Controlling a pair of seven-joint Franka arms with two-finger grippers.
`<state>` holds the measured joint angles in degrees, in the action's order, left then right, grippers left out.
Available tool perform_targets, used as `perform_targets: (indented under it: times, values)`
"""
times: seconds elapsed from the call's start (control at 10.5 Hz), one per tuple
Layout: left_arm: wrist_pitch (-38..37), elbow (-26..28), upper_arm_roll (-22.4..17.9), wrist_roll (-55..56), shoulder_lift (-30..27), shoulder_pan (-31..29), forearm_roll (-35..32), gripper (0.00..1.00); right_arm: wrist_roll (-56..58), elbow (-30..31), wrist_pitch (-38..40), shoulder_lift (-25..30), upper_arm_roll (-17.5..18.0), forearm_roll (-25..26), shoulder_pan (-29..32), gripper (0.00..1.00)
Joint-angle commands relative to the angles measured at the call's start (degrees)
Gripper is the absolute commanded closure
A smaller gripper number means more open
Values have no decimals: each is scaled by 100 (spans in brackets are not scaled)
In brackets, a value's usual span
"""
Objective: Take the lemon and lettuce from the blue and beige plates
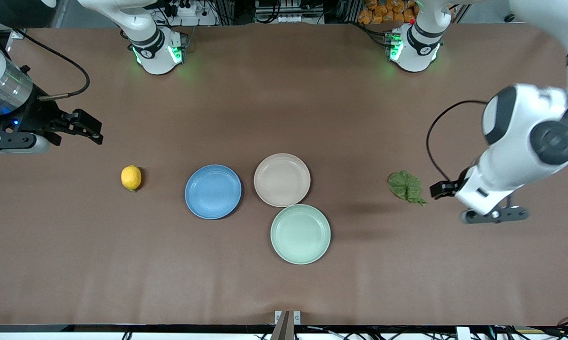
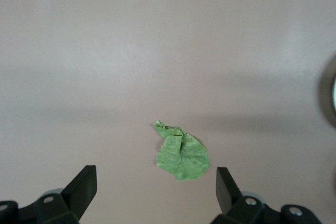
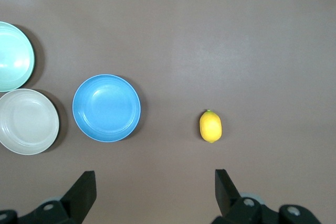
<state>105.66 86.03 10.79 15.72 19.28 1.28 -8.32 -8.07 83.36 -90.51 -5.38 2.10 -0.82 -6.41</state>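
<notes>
No readable text, labels, brands or numbers on any object in view.

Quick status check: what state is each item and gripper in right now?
lemon: on the table, off any plate
lettuce: flat on the table, off any plate
blue plate: empty
beige plate: empty
green plate: empty
left gripper: open, by lettuce
right gripper: open, waiting

We see the right pincer point(image 3: 152, 192) spread wide above the brown bench point(image 3: 236, 35). The lemon point(image 3: 210, 126) lies alone on it, apart from the blue plate point(image 3: 106, 108), which sits near the beige plate point(image 3: 27, 121) and mint-green plate point(image 3: 13, 56).
</notes>
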Motion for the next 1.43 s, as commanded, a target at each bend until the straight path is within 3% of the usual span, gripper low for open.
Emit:
perform_targets:
  times: [0.0, 0.57, 0.86, 1.34]
  values:
    - [-273, 160, -7, -122, -687, -49, -65, 0, 121, 225, -99, 204, 62, 30, 105, 0]
    - [-932, 151, -15, -166, -1558, -93, 558, 0, 147, 207, -108, 204, 54, 64, 123, 0]
    - [-1223, 151, -33, -166, -1699, -93, 857, 0, 165, 207, 86, 221, 36, 108, 96, 0]
    - [-1407, 151, -33, -157, -1796, -102, 814, 0, 174, 207, 209, 221, 54, 240, 105, 0]
